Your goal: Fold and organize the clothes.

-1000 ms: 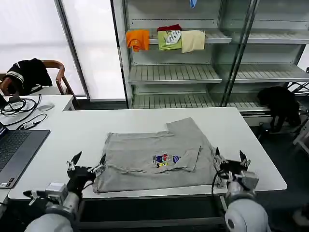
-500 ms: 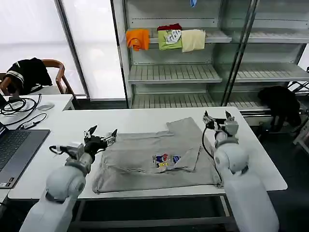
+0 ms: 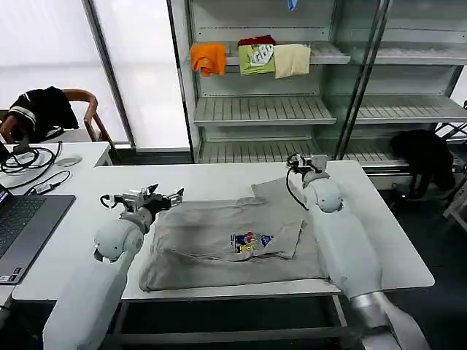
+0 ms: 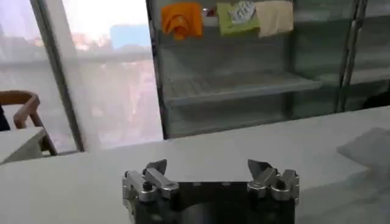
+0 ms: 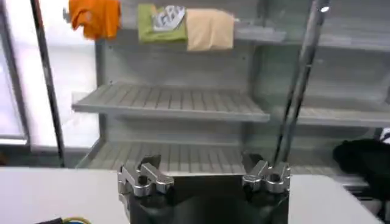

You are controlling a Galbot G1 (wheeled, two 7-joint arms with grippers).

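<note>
The left tool (image 3: 153, 195) hovers over the white table (image 3: 87, 219) just beyond the far left corner of the grey T-shirt (image 3: 219, 244), its two fingers spread wide with nothing between them. The right tool (image 3: 306, 162) hangs over the far right part of the table, close to the shirt's upturned sleeve, and its fingers are also spread apart and empty. Both arms reach forward from the robot's body along either side of the shirt. The T-shirt lies flat and partly folded in the middle of the table, a small multicoloured print facing up. On the left stands a second table with a laptop (image 3: 22, 226) and cables. Behind, a shelf unit (image 3: 263, 109) carries folded orange (image 3: 208, 58), green (image 3: 257, 60) and cream (image 3: 292, 61) shirts on an upper shelf.
</note>
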